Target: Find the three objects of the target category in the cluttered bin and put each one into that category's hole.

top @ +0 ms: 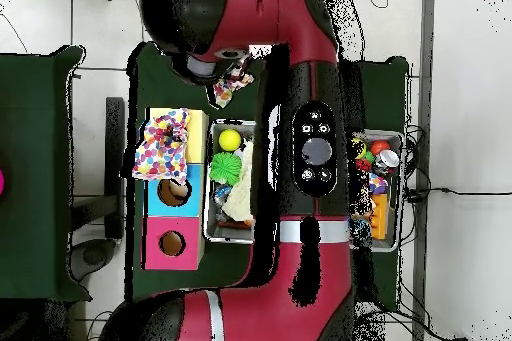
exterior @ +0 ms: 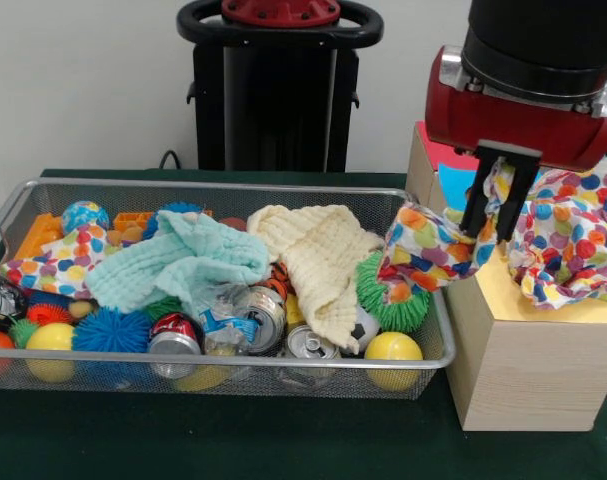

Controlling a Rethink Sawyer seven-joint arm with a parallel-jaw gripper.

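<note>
Gripper (exterior: pixel 498 195) fingers pinching polka-dot cloth (exterior: pixel 558 235); another cloth drapes over box (exterior: pixel 528 355) yellow top, hole directly beneath, hidden.

Pretty clearly a robotics lab: a big red and black robot arm (top: pixel 300 107) hangs over a green-covered tabletop (exterior: pixel 233 440), cables (top: pixel 440 192) trail across a pale tiled floor (top: pixel 470 77), with a plain white wall (exterior: pixel 83 80) at 12 o'clock in the front view.
</note>
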